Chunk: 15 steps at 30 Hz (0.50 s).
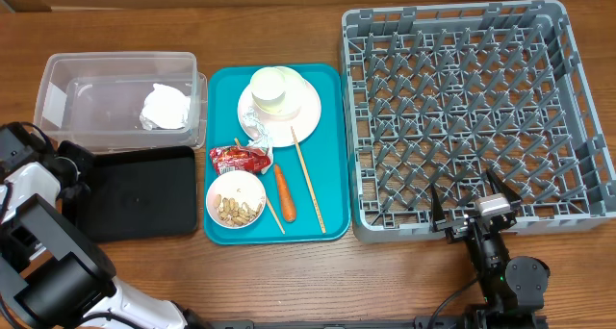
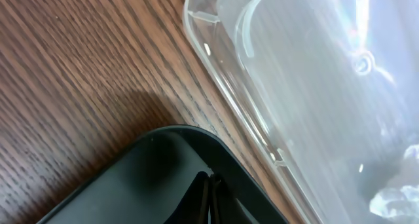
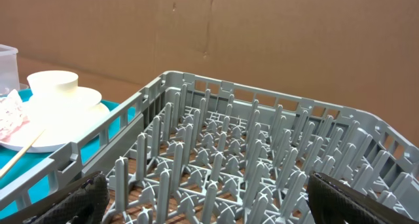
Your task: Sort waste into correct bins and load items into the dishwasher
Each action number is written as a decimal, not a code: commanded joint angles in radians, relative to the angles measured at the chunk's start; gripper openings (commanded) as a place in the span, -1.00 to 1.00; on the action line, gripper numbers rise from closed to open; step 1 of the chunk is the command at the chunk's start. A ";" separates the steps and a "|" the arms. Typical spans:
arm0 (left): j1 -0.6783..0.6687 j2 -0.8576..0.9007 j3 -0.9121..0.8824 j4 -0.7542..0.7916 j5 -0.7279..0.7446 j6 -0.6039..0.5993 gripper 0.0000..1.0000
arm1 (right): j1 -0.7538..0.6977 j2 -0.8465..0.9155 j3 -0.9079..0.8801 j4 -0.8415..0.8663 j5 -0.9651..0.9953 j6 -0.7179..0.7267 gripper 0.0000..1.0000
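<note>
Overhead: wooden table (image 1: 289, 281) | right wrist: cardboard backdrop (image 3: 275, 40) | right end effector (image 1: 470, 204) apart | left end effector (image 1: 75, 167) closed

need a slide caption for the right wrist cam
Right wrist view: open fingers flank the grey dish rack, pegs bare; white cup on plate at left.

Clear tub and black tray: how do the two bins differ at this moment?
The clear tub is see-through with tall walls; the black tray is opaque and shallow. The clear tub holds crumpled white paper; the black tray shows nothing inside. Both are rectangular and sit left of the teal tray.
</note>
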 commanded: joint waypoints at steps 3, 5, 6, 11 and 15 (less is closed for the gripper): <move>-0.008 0.032 -0.023 0.050 0.029 0.023 -0.92 | 0.004 -0.008 -0.010 0.005 0.005 0.007 1.00; -0.008 0.032 -0.023 0.068 0.048 0.027 -0.92 | 0.004 -0.008 -0.010 0.005 0.005 0.007 1.00; -0.008 0.032 -0.023 0.079 0.050 0.032 -0.92 | 0.004 -0.008 -0.010 0.005 0.005 0.007 1.00; -0.008 0.032 -0.023 0.136 0.156 0.072 -0.91 | 0.004 -0.008 -0.010 0.005 0.005 0.007 1.00; -0.007 0.027 -0.019 0.160 0.229 0.072 -0.83 | 0.004 -0.008 -0.010 0.005 0.005 0.007 1.00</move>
